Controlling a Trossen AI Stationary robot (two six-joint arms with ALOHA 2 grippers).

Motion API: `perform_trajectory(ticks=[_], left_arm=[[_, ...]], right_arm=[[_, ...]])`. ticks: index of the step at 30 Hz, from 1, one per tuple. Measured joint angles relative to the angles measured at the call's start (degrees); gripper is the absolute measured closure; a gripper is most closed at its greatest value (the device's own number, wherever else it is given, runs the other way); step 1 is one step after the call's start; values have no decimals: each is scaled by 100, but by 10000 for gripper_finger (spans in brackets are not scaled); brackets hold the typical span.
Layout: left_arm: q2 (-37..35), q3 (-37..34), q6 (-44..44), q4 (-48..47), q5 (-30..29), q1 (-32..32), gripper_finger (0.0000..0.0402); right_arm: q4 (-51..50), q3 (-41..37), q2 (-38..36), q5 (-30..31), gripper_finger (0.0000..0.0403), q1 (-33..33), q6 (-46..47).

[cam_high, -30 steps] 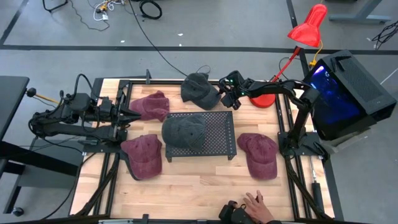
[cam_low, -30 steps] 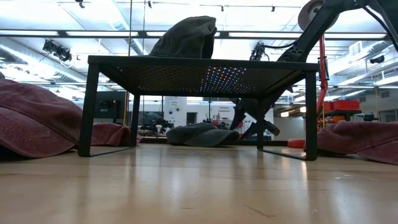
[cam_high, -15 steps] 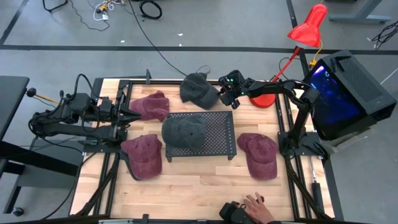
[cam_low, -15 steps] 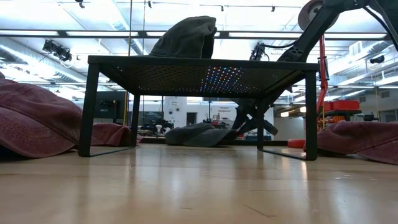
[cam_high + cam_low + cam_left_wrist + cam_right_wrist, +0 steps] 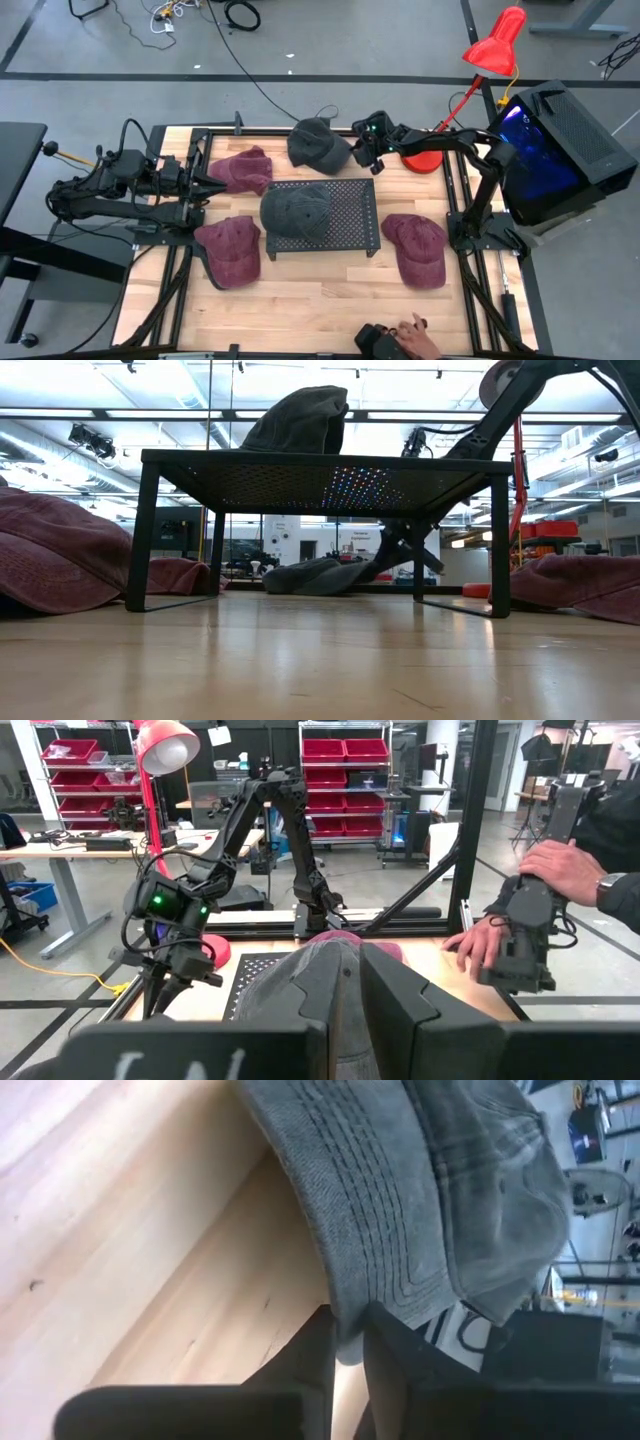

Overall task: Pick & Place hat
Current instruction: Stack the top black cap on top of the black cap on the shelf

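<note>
1. The right gripper (image 5: 358, 152) is at the far edge of the table (image 5: 320, 310), nose down against the brim of the grey hat (image 5: 318, 144) that lies just beyond the black mesh stand (image 5: 350, 215).
2. The right wrist view shows the grip: both dark fingers (image 5: 395, 1370) are pinched on the stitched brim edge, with only a thin strip of cloth between them. So it is clamped on the grey hat, but by very little.
3. In the low view the hat (image 5: 305, 575) sits slumped on the wood behind the stand's legs, not yet lifted clear.
4. The left gripper (image 5: 205, 185) waits at the left side of the table near a maroon hat (image 5: 243, 170); whether its fingers are apart or together I cannot tell.
5. A second grey hat (image 5: 296, 211) already sits on top of the stand, and two more maroon hats (image 5: 232, 250) lie on the near side.
6. The risk, as I judge it: with so shallow a bite, the brim could slip out as the crown's weight comes on during the lift.
7. Another: the hanging crown could catch the stand's far edge or knock the hat already on top.
8. A person's hand (image 5: 418, 332) rests at the near edge, well apart from the action.
</note>
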Motion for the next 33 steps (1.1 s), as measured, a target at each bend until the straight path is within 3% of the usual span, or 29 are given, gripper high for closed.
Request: perform_trajectory(ticks=[10,28,33], left_arm=[[0,0,-2,0,-1,-2,353],[0,0,0,2,-1,0,353],[0,0,-1,2,-1,0,353]], right_arm=[[-2,0,-342,12,396,0,507],[281,-2,-1295,-55,402,2,2143],[252,-2,-1760,322,403,4,2444]])
